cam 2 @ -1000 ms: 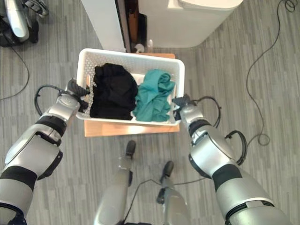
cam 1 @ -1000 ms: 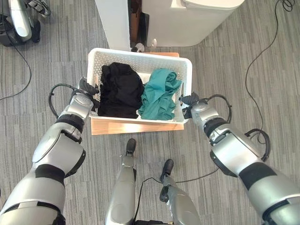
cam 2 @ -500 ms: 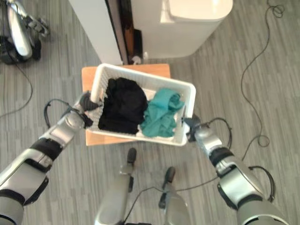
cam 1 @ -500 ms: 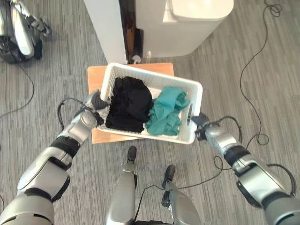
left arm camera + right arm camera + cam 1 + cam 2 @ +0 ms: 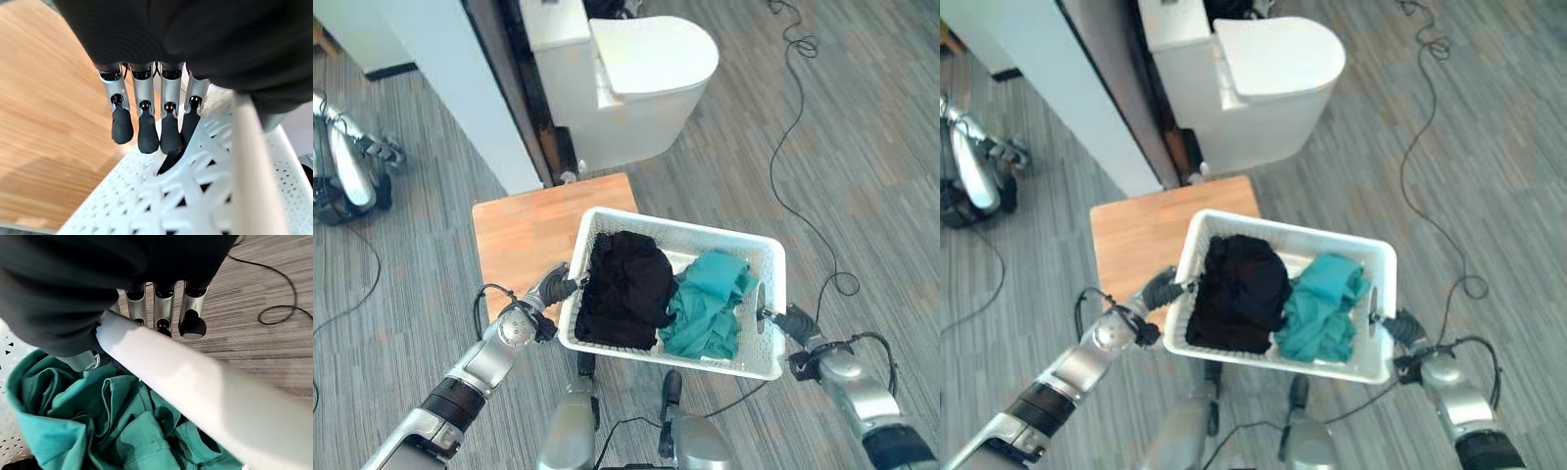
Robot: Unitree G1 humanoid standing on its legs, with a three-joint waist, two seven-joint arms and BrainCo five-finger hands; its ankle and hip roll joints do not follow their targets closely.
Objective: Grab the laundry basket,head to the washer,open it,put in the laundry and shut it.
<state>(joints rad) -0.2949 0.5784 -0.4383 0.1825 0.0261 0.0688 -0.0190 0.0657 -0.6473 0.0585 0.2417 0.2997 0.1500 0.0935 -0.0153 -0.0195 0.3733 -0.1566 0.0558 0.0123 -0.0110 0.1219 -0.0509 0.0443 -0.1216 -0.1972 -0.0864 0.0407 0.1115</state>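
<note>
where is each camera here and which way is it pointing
Left eye view and right eye view: on the head, looking down at the white laundry basket held by the left hand and right hand, partly over a wooden board.
Left wrist view: along the left hand's fingers under the basket's side.
Right wrist view: along the right hand's fingers round the rim, teal garment inside.
Shared: the basket.

Both arms reach forward, left hand (image 5: 551,287) and right hand (image 5: 790,322) curled around opposite basket (image 5: 767,294) rims
</note>
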